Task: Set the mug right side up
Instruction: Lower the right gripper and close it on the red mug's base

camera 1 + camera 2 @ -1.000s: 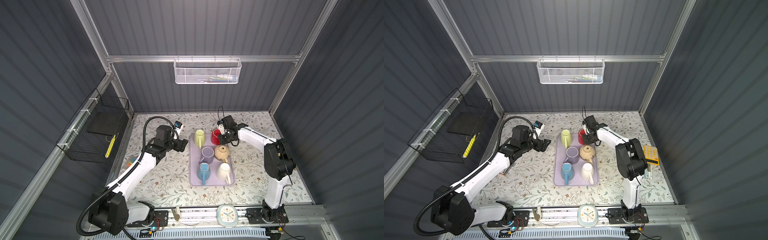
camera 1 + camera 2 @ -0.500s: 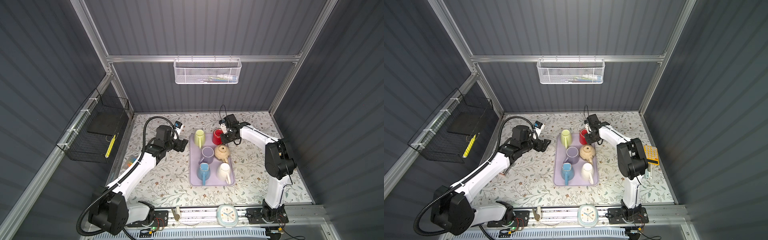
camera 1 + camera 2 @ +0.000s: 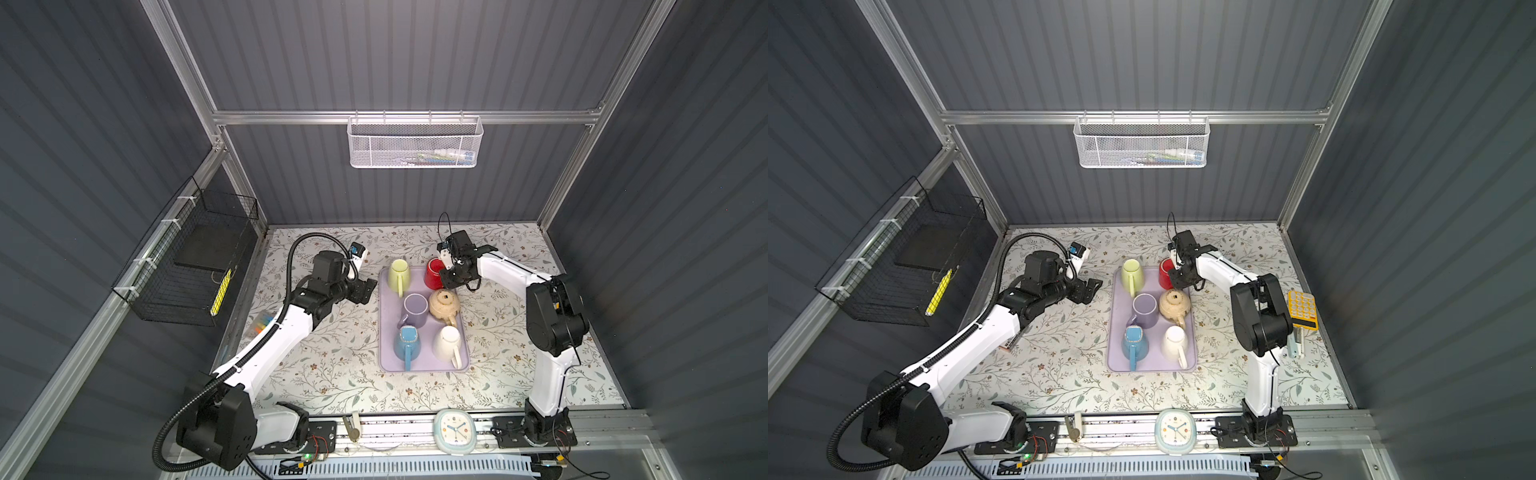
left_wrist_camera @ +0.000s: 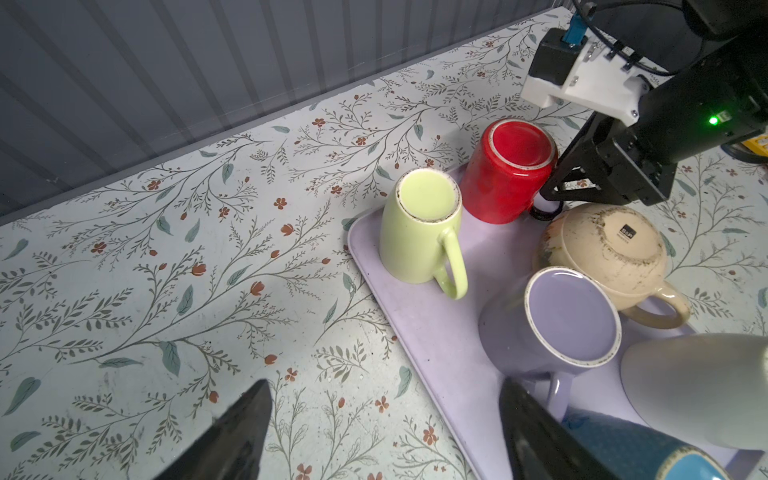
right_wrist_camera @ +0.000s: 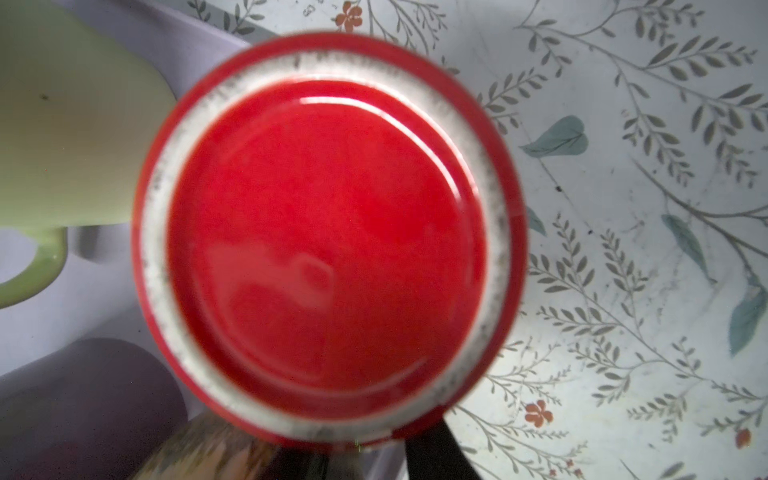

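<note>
At the far right corner of the lilac tray [image 3: 387, 316], the red mug [image 3: 433, 274] stands base up, rim down. Its unglazed foot ring shows plainly from the right wrist camera [image 5: 328, 237].

The right gripper [image 4: 549, 190] is at the mug's side facing its own arm, low against the wall. The fingers [image 4: 575, 160] run to a narrow point there. Whether they are clamped on any part of the mug or merely resting beside it cannot be told. The wrist picture is blurred, and only two dark fingertips show under the mug.

The left gripper [image 3: 365, 291] hangs over the worktop [image 3: 332, 353] just beside the tray's left edge, touching nothing. Its fingers [image 4: 245, 419] stand wide apart and empty.

Five other mugs share the tray, all base up:
- A green mug [image 3: 398, 272] stands beside the red one.
- A purple mug [image 3: 414, 309] and a beige mug [image 3: 444, 305] stand in the middle row.
- A blue mug [image 3: 406, 343] and a white mug [image 3: 446, 343] stand nearest the rail.
</note>
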